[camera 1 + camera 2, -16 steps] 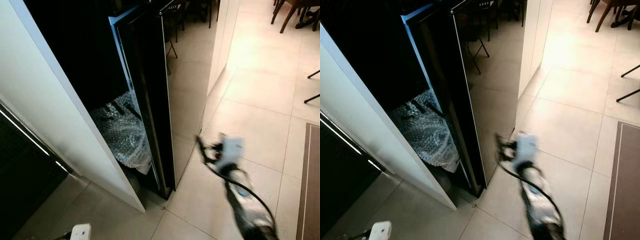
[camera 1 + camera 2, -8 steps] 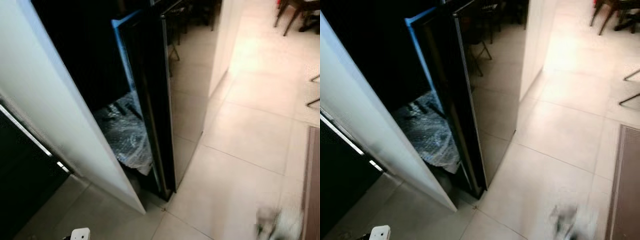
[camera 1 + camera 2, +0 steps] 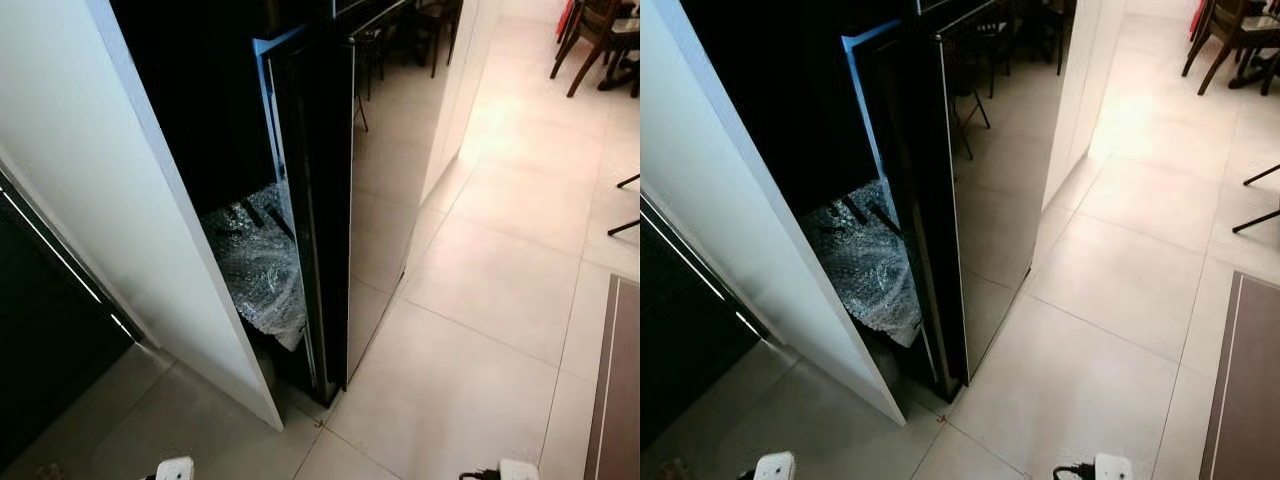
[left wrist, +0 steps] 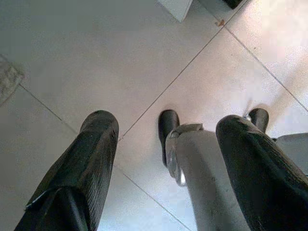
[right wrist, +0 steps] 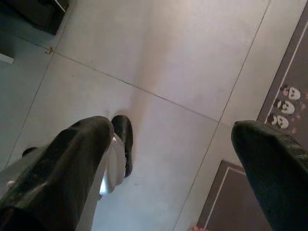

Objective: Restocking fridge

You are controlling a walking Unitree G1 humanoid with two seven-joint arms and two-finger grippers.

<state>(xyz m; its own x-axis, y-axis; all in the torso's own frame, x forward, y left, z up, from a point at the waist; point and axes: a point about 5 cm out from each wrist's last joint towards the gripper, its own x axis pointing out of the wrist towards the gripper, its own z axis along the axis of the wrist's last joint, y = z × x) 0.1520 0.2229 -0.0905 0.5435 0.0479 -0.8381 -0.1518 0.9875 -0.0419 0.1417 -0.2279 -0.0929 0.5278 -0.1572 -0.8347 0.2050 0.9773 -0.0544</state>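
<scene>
A tall fridge stands before me with its glossy black door partly swung out. Through the gap I see a dark interior with crumpled bubble wrap low inside. Both arms hang down at my sides, their white wrist parts at the bottom edge. My left gripper is open above the floor tiles, with nothing between its fingers. My right gripper is also open and holds nothing. My own silver leg and black foot show below the left gripper.
A white side panel flanks the fridge on the left, with a dark cabinet front beyond it. Pale floor tiles spread to the right. A brown rug lies at far right; chair legs stand at the back.
My right arm, raised near the fridge door a second ago, has dropped and now hangs at the bottom edge. The camera has shifted slightly; the door stands as before.
</scene>
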